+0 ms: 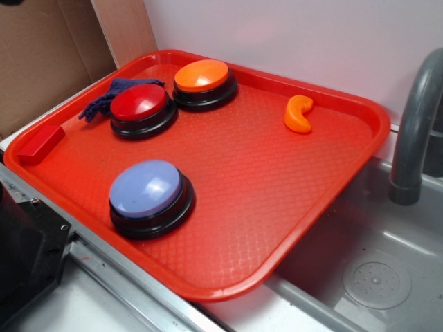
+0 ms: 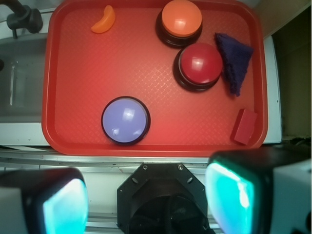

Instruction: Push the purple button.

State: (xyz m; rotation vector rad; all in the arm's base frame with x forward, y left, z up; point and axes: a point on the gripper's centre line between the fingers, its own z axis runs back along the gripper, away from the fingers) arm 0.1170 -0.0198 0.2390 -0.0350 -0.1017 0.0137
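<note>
Claw [image 2: 146,200] high overhead, fingers apart

three dome buttons [image 2: 126,120], one tray [image 2: 146,87], one cloth [image 2: 235,61], one red block [image 2: 243,126], one orange slice [image 2: 104,21]

A plain white wall [image 1: 297,34] rises behind a grey sink [image 1: 374,270], with brown cardboard [image 1: 41,48] alongside

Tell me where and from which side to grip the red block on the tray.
Grip the red block across its two long faces, coming from above. It lies flat near the tray corner beside the rim, clear of the blue cloth, so its narrow width probably fits between the open gripper fingers.
</note>
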